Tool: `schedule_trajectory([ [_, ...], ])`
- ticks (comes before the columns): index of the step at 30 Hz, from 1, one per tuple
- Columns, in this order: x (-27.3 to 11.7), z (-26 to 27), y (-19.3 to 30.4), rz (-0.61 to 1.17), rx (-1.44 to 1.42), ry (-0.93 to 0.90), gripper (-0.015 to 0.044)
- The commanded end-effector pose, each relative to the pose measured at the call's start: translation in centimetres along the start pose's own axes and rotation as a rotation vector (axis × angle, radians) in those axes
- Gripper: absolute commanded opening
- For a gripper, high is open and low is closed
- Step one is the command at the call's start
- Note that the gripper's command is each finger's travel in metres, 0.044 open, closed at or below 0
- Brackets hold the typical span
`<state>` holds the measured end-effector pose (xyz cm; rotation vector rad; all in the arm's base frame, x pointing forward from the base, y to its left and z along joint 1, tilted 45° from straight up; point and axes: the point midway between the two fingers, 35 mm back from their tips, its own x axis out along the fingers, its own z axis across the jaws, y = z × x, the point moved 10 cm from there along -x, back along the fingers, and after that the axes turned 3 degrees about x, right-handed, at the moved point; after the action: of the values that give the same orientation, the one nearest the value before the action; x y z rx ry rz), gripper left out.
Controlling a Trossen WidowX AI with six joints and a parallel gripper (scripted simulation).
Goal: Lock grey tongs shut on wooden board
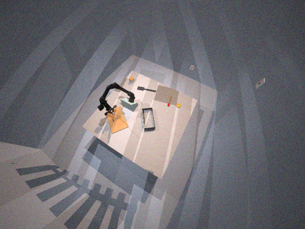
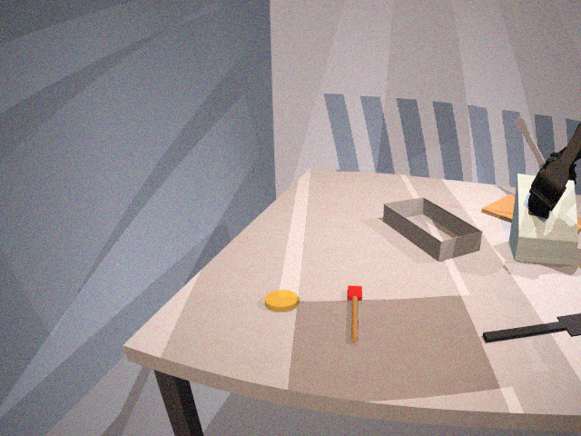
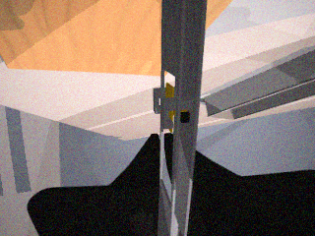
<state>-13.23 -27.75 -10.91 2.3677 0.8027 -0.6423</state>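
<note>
The grey tongs (image 3: 183, 49) (image 2: 528, 136) are held up off the table, with one end sticking up at a slant in the exterior view. Their two arms lie close together in the wrist view, with a narrow slit and a small yellow part between them. I cannot tell whether the lock is engaged. My gripper (image 1: 111, 111) (image 3: 160, 140) is shut on the tongs, above the near part of the wooden board (image 1: 120, 125) (image 2: 496, 208) (image 3: 98, 46). The fingers are hidden in the exterior view. The roasting tin (image 1: 152, 119) (image 2: 412, 234) stands apart from the board, without the tongs.
A pale green wedge-shaped block (image 1: 129, 105) (image 2: 546, 249) stands beside the board, by the arm. A black spatula (image 1: 147, 89) (image 2: 527, 331), a red-headed hammer (image 2: 354, 316), a yellow disc (image 1: 178, 105) (image 2: 281, 300) and an orange round object (image 1: 131, 78) are farther off.
</note>
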Motion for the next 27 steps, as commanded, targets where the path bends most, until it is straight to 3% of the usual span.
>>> schedule_trajectory([
  [1, 0.0, 0.1, 1.7, -0.118, 0.000, -0.009, -0.0150],
  [21, 3.2, -0.5, 9.6, -0.820, 0.028, -0.137, -0.0150],
  [27, 3.4, -0.6, 10.2, -0.867, 0.028, -0.159, -0.0150],
])
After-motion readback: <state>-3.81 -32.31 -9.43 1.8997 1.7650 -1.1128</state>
